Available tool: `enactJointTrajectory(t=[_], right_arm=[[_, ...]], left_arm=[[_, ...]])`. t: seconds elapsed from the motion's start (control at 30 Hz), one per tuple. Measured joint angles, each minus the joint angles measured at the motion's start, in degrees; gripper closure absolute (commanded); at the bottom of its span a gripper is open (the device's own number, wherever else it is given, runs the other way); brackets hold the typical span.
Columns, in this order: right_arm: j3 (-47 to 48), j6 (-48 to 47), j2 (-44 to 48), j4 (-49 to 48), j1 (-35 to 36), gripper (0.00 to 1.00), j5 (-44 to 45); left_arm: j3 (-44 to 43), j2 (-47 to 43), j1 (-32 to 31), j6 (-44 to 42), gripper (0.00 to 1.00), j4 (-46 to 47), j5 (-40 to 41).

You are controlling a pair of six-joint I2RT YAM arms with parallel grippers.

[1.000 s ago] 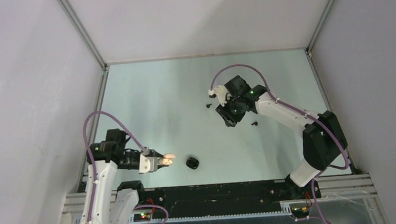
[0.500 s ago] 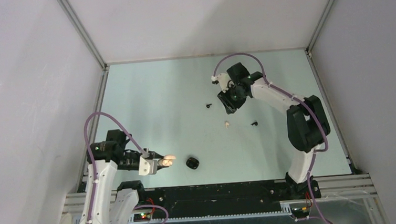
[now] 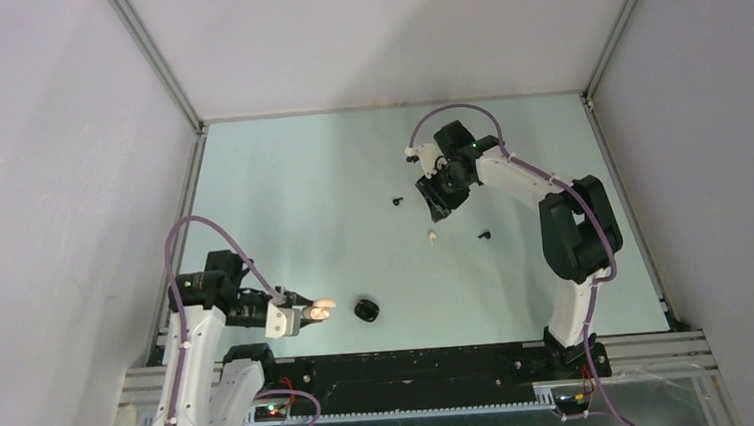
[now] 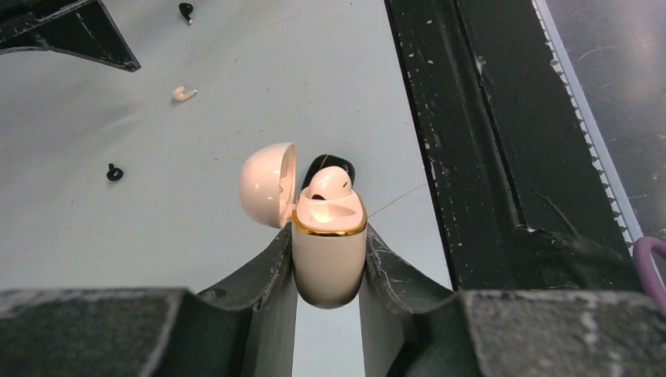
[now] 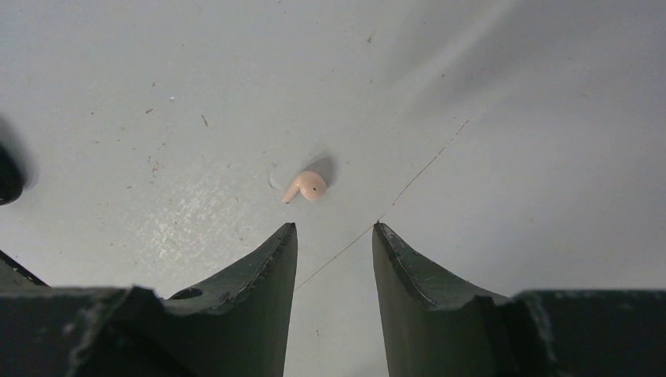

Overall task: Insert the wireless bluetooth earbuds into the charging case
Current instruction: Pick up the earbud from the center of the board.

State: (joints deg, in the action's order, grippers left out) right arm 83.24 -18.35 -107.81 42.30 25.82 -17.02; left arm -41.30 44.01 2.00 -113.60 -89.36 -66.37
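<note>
While left claw sits raised clamping open cream charging case | right claw outstretched, parted, empty, by cream earbud

The table bears a black case, a cream earbud, a far black earbud and a nearer black earbud.

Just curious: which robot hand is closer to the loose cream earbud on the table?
Right. The cream earbud lies just beyond the open right gripper; the left gripper, clamping the cream charging case, is far away.

pale grey table, black rail along near edge
</note>
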Motion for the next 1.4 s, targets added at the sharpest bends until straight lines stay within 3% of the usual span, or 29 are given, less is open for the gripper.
enactJointTrajectory(t=[0.4,0.8,1.4], right_arm=[[-0.7,0.5,-2.0,0.7,-0.7,0.56,-1.0],[-0.7,0.0,-6.9,0.7,-0.5,0.58,-4.5],[-2.1,-12.6,-7.1,-1.0,4.0,0.63,-6.1]], left_arm=[[1.2,-1.0,0.0,2.4,0.97,2.1,-0.1],[0.7,0.5,0.0,16.5,0.96,10.1,-0.5],[0.0,2.5,-0.1,19.0,0.96,10.9,-0.5]])
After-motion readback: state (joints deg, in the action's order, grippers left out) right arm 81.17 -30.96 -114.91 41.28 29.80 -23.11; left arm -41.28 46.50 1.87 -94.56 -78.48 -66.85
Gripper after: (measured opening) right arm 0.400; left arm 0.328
